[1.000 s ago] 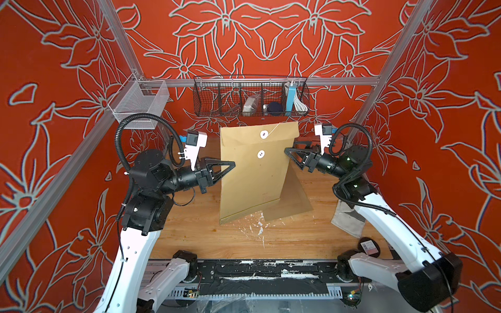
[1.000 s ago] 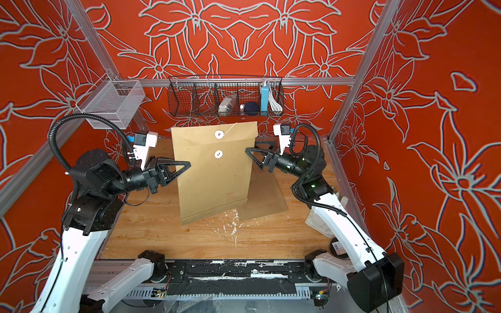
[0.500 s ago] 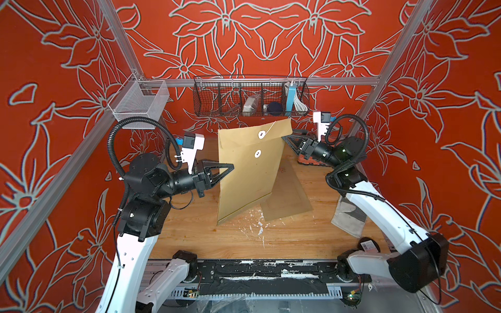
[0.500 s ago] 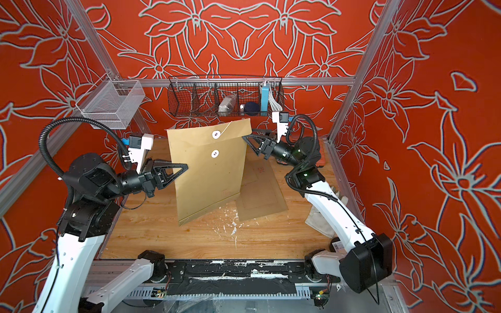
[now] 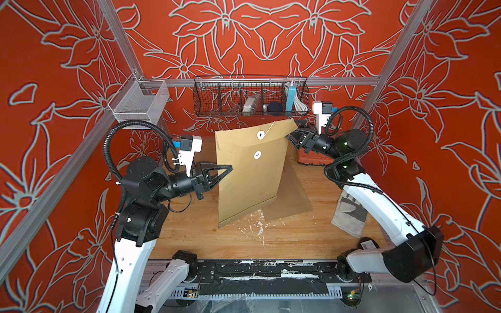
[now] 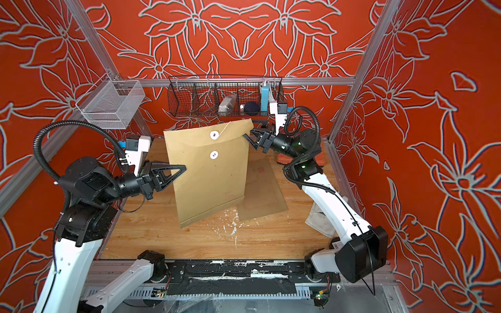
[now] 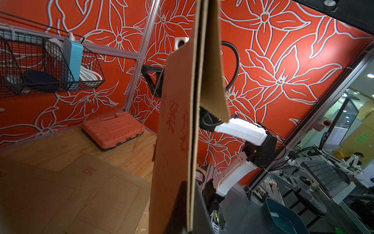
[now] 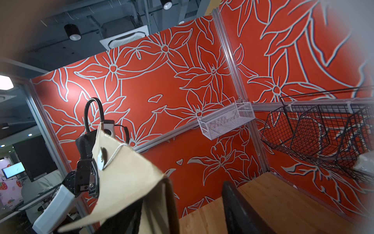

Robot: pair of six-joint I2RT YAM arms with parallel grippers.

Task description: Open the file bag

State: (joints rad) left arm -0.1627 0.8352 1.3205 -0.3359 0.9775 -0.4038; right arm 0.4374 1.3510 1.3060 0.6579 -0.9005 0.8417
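- Pale wooden surface [image 5: 195, 233], scuffed white near its front edge, inside red flower-patterned walls [image 5: 271, 40] on an aluminium frame.
- Black wire basket [image 5: 206, 103] on the back rail; white mesh basket [image 5: 141, 105] above the back left corner; orange plastic tool case [image 5: 311, 160] in the back right corner.
- A flat brown paper envelope [image 5: 292, 197] lies right of centre; grey cloth glove [image 5: 349, 214] at the right edge.
- Brown kraft-paper file bag [image 5: 249, 178] is held up over the middle of the surface. Long axis near upright, slightly tilted; flap end up toward the back edge, bottom end toward the front.
- Cannot tell whether its low corner touches the wood.
- Left gripper [image 5: 227, 168] is clamped on the bag's left edge.
- Right gripper [image 6: 248, 135] is at the flap's right corner, jaws apart, flap against one finger [image 8: 168, 202].
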